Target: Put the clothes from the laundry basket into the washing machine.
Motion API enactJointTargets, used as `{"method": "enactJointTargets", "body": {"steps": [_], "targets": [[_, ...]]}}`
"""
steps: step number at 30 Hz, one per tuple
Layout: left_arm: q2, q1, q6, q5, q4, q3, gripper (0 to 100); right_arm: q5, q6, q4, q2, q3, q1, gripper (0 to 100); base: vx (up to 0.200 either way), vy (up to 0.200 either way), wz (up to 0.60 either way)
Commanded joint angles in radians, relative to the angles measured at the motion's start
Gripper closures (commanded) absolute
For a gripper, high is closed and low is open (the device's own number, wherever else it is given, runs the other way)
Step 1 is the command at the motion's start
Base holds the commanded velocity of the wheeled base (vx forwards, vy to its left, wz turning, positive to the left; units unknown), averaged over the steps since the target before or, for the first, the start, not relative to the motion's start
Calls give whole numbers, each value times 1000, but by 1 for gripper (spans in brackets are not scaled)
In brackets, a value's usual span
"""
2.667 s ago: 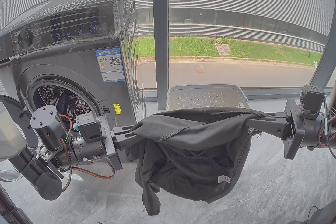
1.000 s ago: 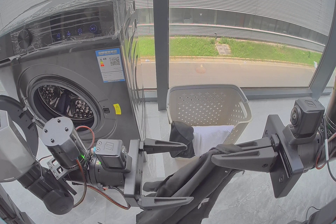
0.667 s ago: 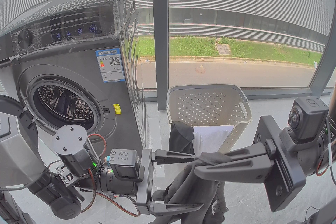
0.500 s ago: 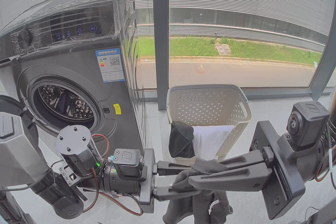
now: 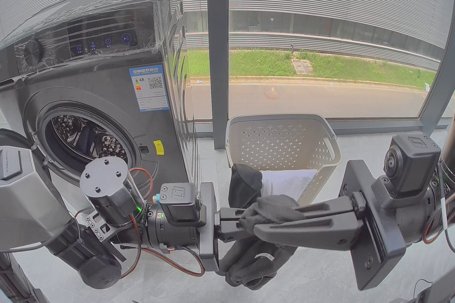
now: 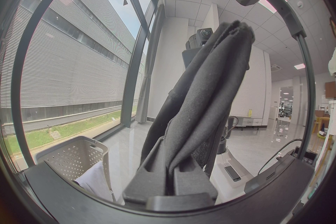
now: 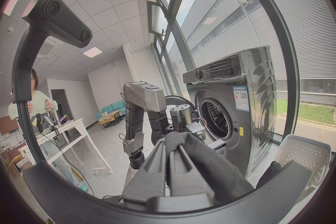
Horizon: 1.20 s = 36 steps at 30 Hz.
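Note:
A dark grey garment [image 5: 259, 242] hangs bunched between both grippers, low in front of the laundry basket [image 5: 284, 125]. My left gripper [image 5: 242, 223] is shut on one fold of the garment [image 6: 206, 95]. From the right, my right gripper [image 5: 263, 222] is shut on the same garment [image 7: 206, 161], its tips meeting the left one's. The white basket [image 6: 66, 154] holds a white cloth [image 5: 286, 183] and a black piece [image 5: 244, 185] draped over its rim. The washing machine [image 5: 104, 81] stands at the left with its round opening [image 5: 85, 140] uncovered.
A window post [image 5: 218, 34] rises between the washing machine and the basket. Glass wall runs behind both. The machine's open door [image 5: 19, 204] sits at the far left beside my left arm. Grey tiled floor [image 5: 332, 280] lies below the grippers.
The garment was stretched wide between the grippers. The left gripper let go, opened, then closed on it beside the right gripper; the cloth is now bunched and lifted slightly.

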Motion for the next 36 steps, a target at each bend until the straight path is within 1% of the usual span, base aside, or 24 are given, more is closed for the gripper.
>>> {"method": "enactJointTargets", "body": {"steps": [1,2,4,6,7,9,11,13,15,16,17,18,19,20,21,24,26,28,31,32,33,34,36], "targets": [[-17,8,-1,8,-10,-22,100,-3,1,0,4,2,-20,100,0,0,0],[-22,9,-3,16,-10,-31,100,-4,3,0,4,2,-26,0,0,0,0],[-23,9,-4,30,-10,-48,100,-6,3,0,2,2,-43,0,0,0,0],[-25,9,-6,41,-10,-63,100,-12,4,0,2,2,-77,0,0,0,0],[-25,9,-6,41,-10,-63,100,-12,4,0,2,2,-80,0,0,0,0],[-28,9,-6,51,-8,-81,100,-51,7,0,4,8,-154,0,0,0,0],[-31,14,-11,65,-8,-98,100,-92,17,0,5,29,-250,0,0,0,0],[-37,23,-28,93,-8,-118,100,-109,27,0,2,63,-352,0,0,0,0],[-42,31,-54,137,-7,-144,100,-116,27,0,-2,101,-433,0,0,0,0],[-42,32,-58,145,-7,-147,100,-116,27,0,-4,107,-442,0,0,0,0],[-43,40,-86,188,-8,-172,100,-116,27,0,-19,150,-484,0,0,0,0],[-42,40,-98,209,-7,-184,100,-118,24,0,-35,176,-497,0,0,0,0],[-42,42,-104,220,-7,-192,100,-118,23,0,-47,196,-505,0,0,0,0],[-42,42,-104,220,-7,-192,100,-118,23,0,-47,196,-505,0,0,0,0],[-40,43,-116,243,-7,-207,100,-118,23,0,-68,255,-523,0,0,0,0],[-37,43,-116,246,-7,-218,100,-115,21,0,-81,293,-550,0,0,0,0],[-37,43,-116,246,-4,-221,100,-110,20,0,-84,298,-557,0,0,0,0],[-36,43,-116,251,-2,-230,100,-101,14,0,-90,299,-542,0,0,0,0],[-34,43,-115,272,-1,-246,100,-81,1,0,-85,293,-505,0,0,0,0],[-31,42,-116,289,4,-262,100,-46,-8,0,-74,288,-468,0,0,0,0],[-26,40,-116,292,9,-273,100,-23,-16,0,-64,287,-448,0,0,0,0],[-25,40,-116,295,15,-282,100,-12,-23,0,-56,287,-434,0,0,0,0],[-19,39,-116,297,28,-304,100,-12,-37,0,-24,287,-405,0,0,0,0]]}}
